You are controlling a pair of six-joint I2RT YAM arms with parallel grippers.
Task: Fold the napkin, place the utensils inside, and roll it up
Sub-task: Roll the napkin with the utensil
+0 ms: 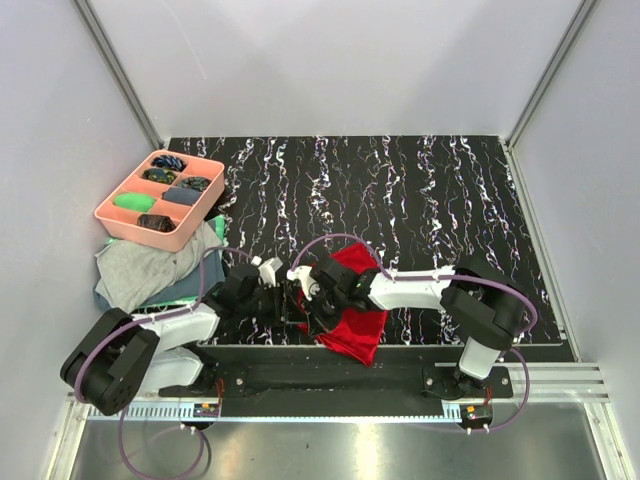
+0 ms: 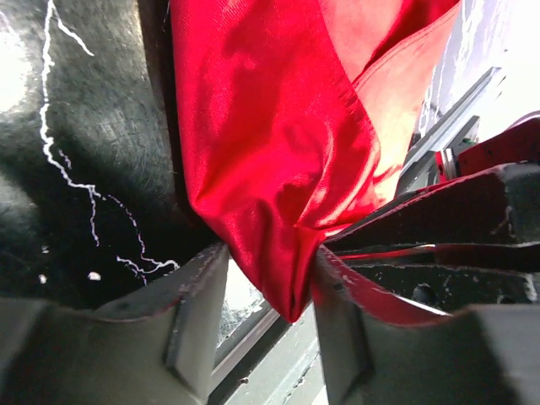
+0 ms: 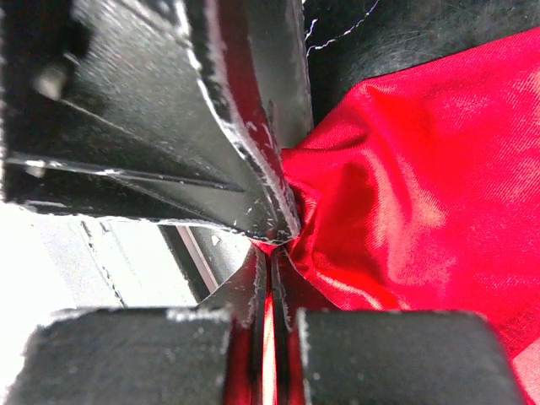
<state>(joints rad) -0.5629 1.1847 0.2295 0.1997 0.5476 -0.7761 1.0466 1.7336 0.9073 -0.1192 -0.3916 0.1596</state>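
Red napkin (image 1: 350, 305) sits crumpled at the near edge of the black marbled tabletop (image 1: 420, 200), part of it hanging over that edge, btwn the two arms. Top view: left pincer (image 1: 290, 290) and right pincer (image 1: 312, 296) meet at the cloth's left side, almost touching each other. Pink tray (image 1: 158, 200) w/ compartments stands far left; a pile of grey, green and blue cloths (image 1: 150, 270) lies just beside it, nearer the arms. Utensils can't be made out here.

Left wrist view: left pincer (image 2: 270, 291) has a fold of napkin (image 2: 270, 152) hanging down btwn its fingers (image 2: 198, 295), the right-hand finger touching the cloth, a small gap on the other; can't tell if it's really clamped. Dark parts of the other arm close by on the right.

Right wrist view: right pincer (image 3: 272, 283) is closed tight on a bunched corner of napkin (image 3: 405, 186), fabric puckered at the pinch point, red showing in the slit btwn the fingers (image 3: 245, 291). Left pincer's dark finger presses in from above, touching the same bunch.
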